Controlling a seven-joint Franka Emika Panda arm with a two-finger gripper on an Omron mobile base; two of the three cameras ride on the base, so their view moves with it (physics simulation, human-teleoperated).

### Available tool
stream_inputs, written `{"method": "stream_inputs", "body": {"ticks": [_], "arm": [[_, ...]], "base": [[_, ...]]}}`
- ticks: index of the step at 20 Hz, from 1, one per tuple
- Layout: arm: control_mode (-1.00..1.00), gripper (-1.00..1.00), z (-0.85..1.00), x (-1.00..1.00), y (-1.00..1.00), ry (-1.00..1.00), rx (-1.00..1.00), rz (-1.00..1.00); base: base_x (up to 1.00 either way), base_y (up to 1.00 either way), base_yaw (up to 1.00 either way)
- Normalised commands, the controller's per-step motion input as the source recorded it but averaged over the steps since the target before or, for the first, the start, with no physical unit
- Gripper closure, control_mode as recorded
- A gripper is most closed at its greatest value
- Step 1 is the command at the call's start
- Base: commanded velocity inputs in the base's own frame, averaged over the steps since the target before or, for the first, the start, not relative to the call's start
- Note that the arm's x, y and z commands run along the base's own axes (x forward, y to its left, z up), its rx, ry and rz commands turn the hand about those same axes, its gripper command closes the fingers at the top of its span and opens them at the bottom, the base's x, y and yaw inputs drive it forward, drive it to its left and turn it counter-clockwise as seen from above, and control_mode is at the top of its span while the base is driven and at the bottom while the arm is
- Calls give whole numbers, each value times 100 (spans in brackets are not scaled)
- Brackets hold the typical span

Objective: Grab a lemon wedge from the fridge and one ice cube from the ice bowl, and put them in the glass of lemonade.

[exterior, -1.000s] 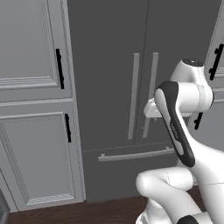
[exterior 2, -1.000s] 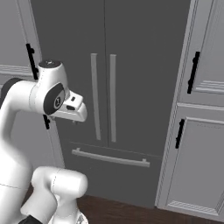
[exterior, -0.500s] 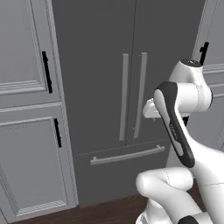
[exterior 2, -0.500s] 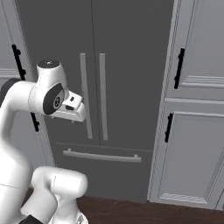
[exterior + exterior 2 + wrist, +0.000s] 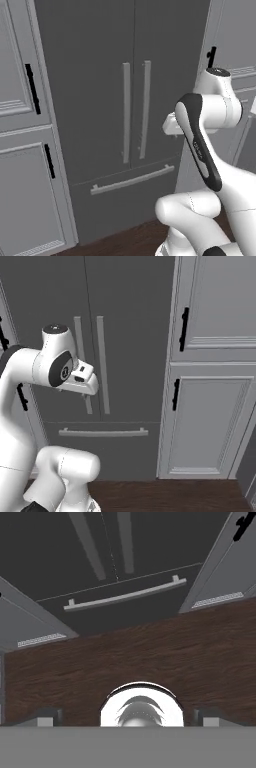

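Pincer (image 5: 128, 717) released, jaws wide, nothing btwn them, pointing down at dark wood floor (image 5: 150, 657). Fridge (image 5: 125, 100) straight ahead of pincer, both doors shut, twin bar handles (image 5: 90, 366) upright, drawer handle (image 5: 125, 596) just beyond. Grey cabinets (image 5: 210, 381) flank fridge either side.

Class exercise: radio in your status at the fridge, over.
Gripper open, empty, pointing at the floor. Fridge ahead, both doors shut, handles untouched. Nothing in the way.
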Motion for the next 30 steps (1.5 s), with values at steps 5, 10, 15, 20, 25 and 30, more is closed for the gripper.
{"method": "stream_inputs", "body": {"ticks": [5,10,15,20,25,30], "arm": [[100,-100,0,0,0,0,0,0],[100,-100,0,0,0,0,0,0],[100,-100,0,0,0,0,0,0],[100,-100,0,0,0,0,0,0],[100,-100,0,0,0,0,0,0],[100,-100,0,0,0,0,0,0]], "base": [[-18,6,-39],[-13,14,-45],[-11,18,-50],[-2,0,-49],[69,-7,-52],[68,-25,-69]]}}
